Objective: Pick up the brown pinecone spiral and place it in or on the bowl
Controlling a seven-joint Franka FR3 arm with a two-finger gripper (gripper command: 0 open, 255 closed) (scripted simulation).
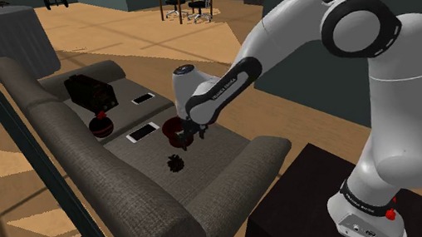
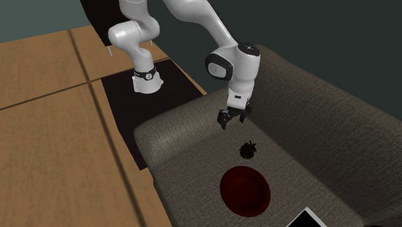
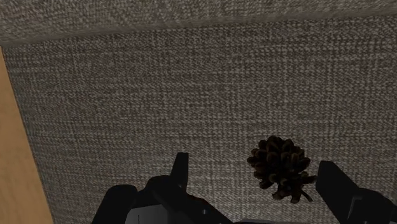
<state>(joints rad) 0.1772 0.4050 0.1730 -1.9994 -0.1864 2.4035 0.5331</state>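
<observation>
Two fingers (image 3: 180, 175) of the tool (image 2: 233, 118) are held wide apart above the grey sofa seat (image 2: 193, 155), with nothing gripped. The brown pinecone (image 2: 247, 149) is seen lying untouched on the seat at five o'clock of the tool in the second exterior view. The dark red bowl (image 2: 225, 184) is set beyond it, at six o'clock.

The all-black two-finger gripper (image 3: 256, 167) is pointing down at a grey woven-fabric sofa cushion (image 3: 159, 95), its fingers standing apart. A dark brown scaly pinecone (image 3: 278, 165) is lying on the fabric between them, closer to one finger. A tan wooden floor strip (image 3: 9, 140) is showing past the cushion's edge.
</observation>
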